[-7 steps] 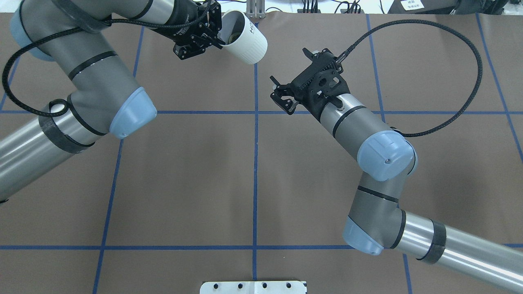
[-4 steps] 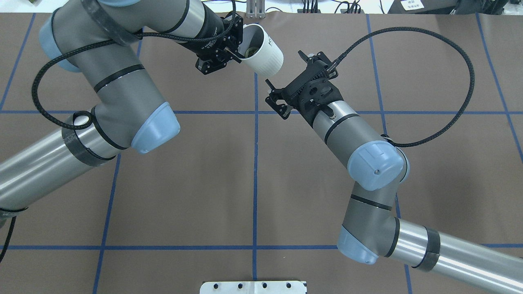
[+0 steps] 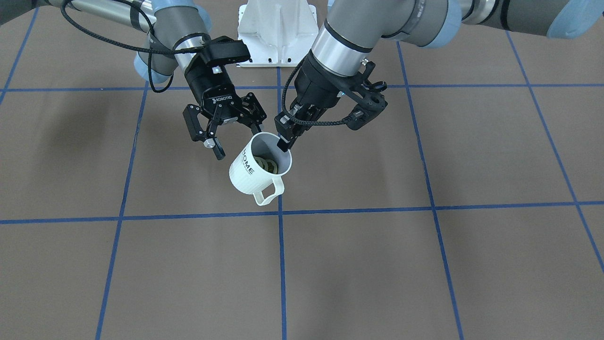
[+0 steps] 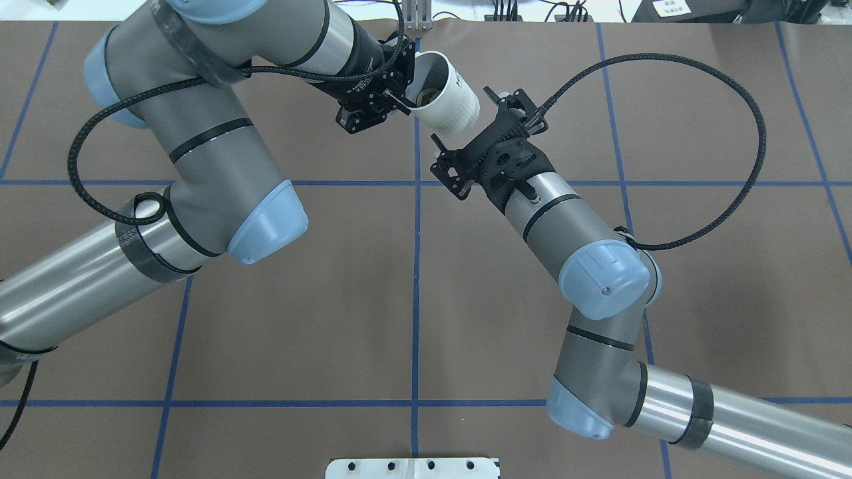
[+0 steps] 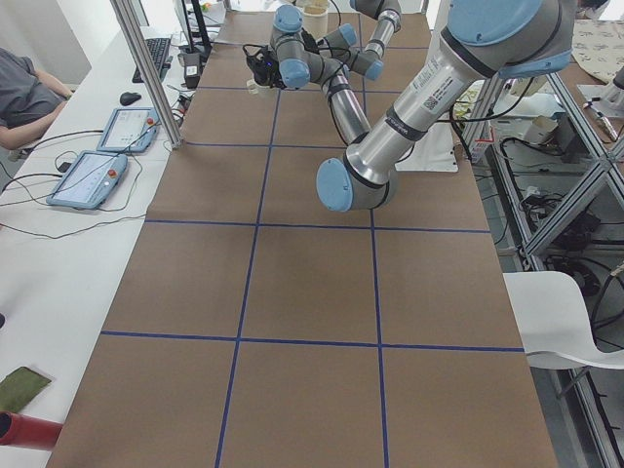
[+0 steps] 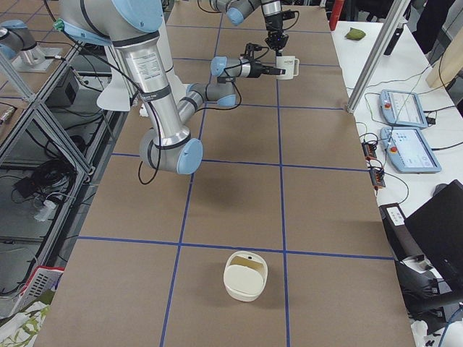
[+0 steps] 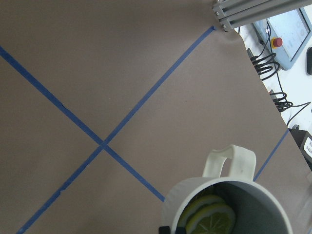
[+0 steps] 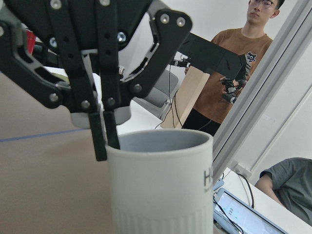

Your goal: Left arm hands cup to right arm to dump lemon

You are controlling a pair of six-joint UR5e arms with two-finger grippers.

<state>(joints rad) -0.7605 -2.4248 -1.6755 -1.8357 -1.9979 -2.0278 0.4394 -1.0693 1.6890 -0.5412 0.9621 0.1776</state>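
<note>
Left tool [image 3: 284, 140] on cup [image 3: 246, 174] rim

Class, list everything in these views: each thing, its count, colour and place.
cup: one, white, held by its rim in the left tool
lemon: at least two slices, yellow-green, inside the cup
table: one, brown with blue tape grid
container: one, cream, on the table's right end
tablets: two, grey, side bench
people: two, orange and grey shirts, beyond the table
left tool: one, black, shut on the cup
right tool: one, black, open beside the cup
</note>
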